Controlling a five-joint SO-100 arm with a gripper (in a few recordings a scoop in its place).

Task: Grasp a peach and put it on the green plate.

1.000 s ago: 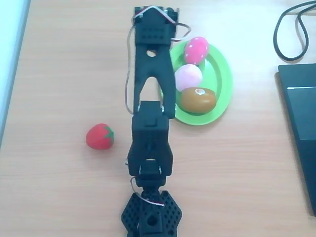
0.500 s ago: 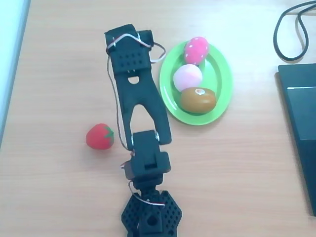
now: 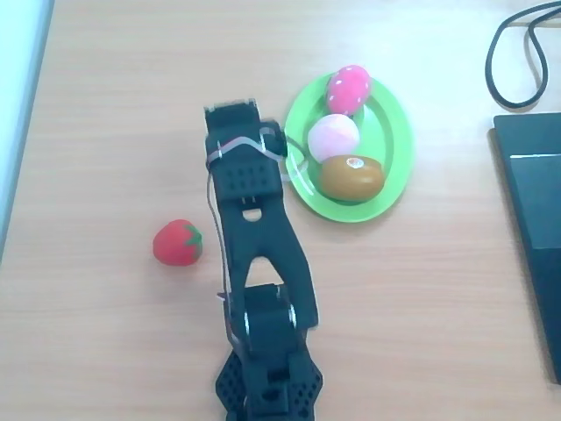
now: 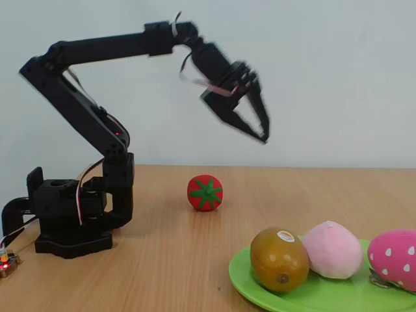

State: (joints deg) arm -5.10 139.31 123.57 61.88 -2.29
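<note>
Overhead view is showing the peach (image 3: 334, 138), pale pink and round, sitting in the middle of the green plate (image 3: 395, 162), an oval dish with a raised rim. On the same plate, a bright pink fruit with white speckles (image 3: 348, 89) is lying just beyond the peach toward the top of the picture, and a brown kiwi-like fruit with a small sticker (image 3: 351, 178) is lying just below it, both close against the peach. A red strawberry with green leaves (image 3: 178, 243) is resting on the bare wooden table (image 3: 105, 105), well apart from the plate, on the far side of the black arm. A dark flat object (image 3: 530, 228) and a looping black cable (image 3: 521, 48) are lying at the right edge.

From the fixed side view, the gripper (image 4: 259, 123) is hanging high in the air above the table, well clear of every fruit, its two fingers fully closed and holding nothing. The peach (image 4: 332, 249) is sitting between the brown fruit (image 4: 279, 259) and the pink speckled fruit (image 4: 394, 257).
</note>
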